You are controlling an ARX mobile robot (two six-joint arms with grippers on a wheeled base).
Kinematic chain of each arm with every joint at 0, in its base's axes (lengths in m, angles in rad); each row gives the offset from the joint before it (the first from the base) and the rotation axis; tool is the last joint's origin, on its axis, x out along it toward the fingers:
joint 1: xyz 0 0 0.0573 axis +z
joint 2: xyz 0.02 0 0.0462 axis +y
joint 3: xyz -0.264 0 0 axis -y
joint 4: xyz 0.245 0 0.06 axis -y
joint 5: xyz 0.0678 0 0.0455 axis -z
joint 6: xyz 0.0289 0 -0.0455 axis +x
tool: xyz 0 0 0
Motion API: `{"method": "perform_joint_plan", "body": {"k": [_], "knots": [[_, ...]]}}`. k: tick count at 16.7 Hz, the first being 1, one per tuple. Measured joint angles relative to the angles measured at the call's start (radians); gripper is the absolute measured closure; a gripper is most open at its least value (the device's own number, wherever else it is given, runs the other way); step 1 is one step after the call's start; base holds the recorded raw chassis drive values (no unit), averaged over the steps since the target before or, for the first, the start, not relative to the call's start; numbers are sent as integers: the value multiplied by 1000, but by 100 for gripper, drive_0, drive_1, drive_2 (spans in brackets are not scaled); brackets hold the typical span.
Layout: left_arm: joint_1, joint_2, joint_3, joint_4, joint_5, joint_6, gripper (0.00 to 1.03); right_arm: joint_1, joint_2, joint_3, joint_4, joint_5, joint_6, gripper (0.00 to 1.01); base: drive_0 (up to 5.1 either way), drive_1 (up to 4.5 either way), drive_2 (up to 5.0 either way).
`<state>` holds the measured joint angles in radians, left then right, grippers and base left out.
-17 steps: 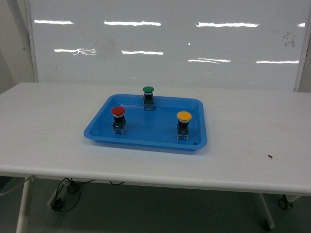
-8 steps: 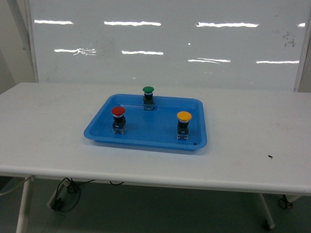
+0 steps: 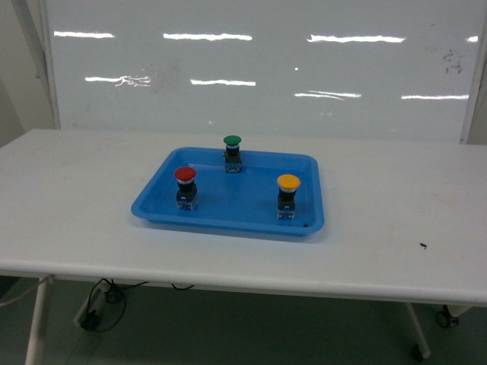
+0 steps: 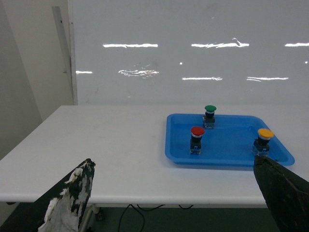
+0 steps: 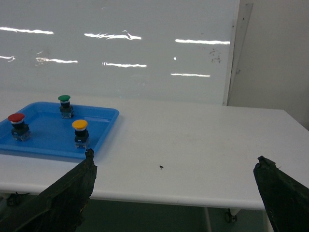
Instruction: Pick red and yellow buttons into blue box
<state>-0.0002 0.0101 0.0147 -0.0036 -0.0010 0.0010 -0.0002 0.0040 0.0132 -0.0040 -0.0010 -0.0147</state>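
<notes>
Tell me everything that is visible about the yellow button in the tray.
The yellow button is a small push-button switch with a round, domed yellow cap on a dark neck, set on a blocky base that looks black above and clear at the bottom. It stands upright on the floor of the shallow blue tray, in its front right part as the head view shows it. Nothing touches it except the tray; the red button and green button stand apart from it.
</notes>
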Motion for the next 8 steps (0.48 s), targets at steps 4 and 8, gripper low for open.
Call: {"method": "perform_joint_plan", "body": {"k": [4, 8], "knots": [[0, 0, 0, 0, 0, 0, 5, 0, 0, 0, 0, 0, 0, 3, 0, 0, 0], [0, 0, 0, 0, 0, 0, 5, 0, 0, 0, 0, 0, 0, 3, 0, 0, 0]]}}
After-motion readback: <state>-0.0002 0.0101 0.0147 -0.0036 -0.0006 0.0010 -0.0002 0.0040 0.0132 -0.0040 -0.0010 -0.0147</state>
